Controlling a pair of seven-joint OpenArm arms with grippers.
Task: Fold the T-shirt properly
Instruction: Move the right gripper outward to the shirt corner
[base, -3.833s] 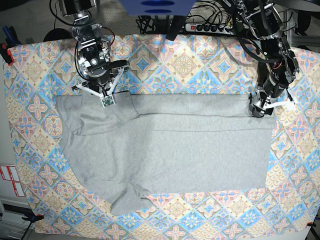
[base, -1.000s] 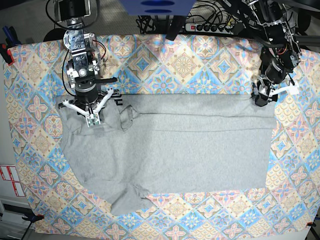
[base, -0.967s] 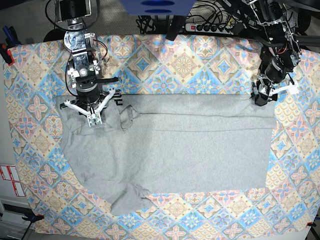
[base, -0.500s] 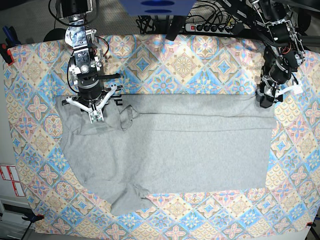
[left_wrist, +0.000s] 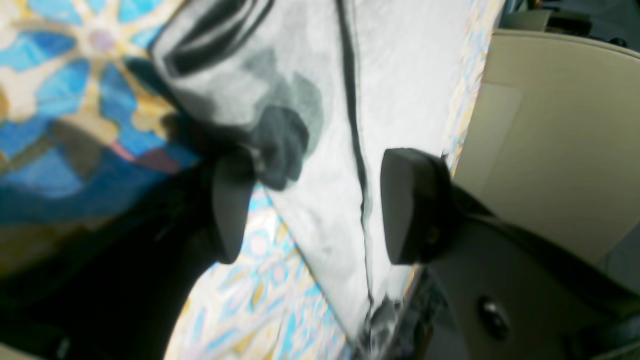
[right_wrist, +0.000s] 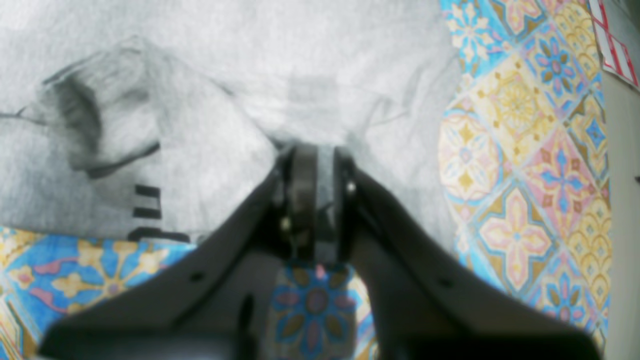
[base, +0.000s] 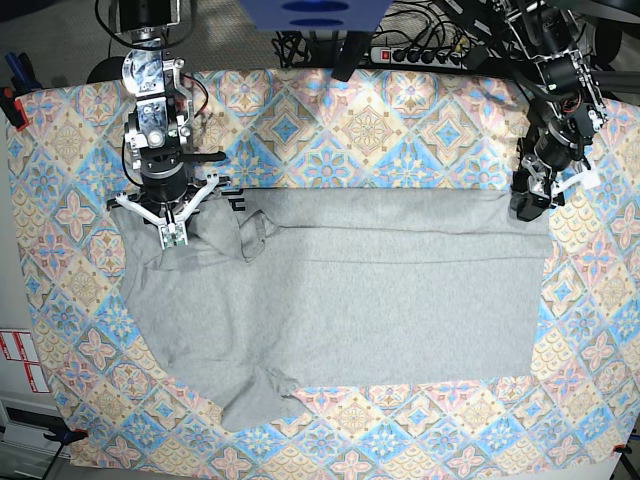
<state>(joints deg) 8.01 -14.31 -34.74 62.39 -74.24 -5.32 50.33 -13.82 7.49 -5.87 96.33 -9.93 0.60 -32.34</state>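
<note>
Table (base: 400, 110) draped in a pastel cloth of blue, yellow and pink diamond tiles, which covers the whole working surface seen from the base view. Beyond the cloth's far edge lie a power strip (base: 420, 55) and a tangle of black cables; off its near left corner, red-and-white labels (base: 20, 360) sit on a pale surface.

T-shirt (base: 340, 300), light heather-grey, lies flat in the middle of the cloth with its long side running across the base view. A straight fold line crosses it just below its far edge. Its near left corner ends in a loose, uneven flap, and its far left corner is bunched into a raised ridge, beside which a few bars of black lettering (right_wrist: 147, 212) show where the fabric is turned back.

Right pincer (base: 172, 235) stands over that bunched far left corner; in the right wrist view its jaws are pressed together on a small pleat of grey fabric drawn up between them (right_wrist: 316, 200).

Left pincer (base: 527, 205) stands at the T-shirt's far right corner. In the left wrist view (left_wrist: 320, 200) its two dark pads are spread wide apart, with the grey hem edge passing between them and touching neither clearly; that picture is blurred.
</note>
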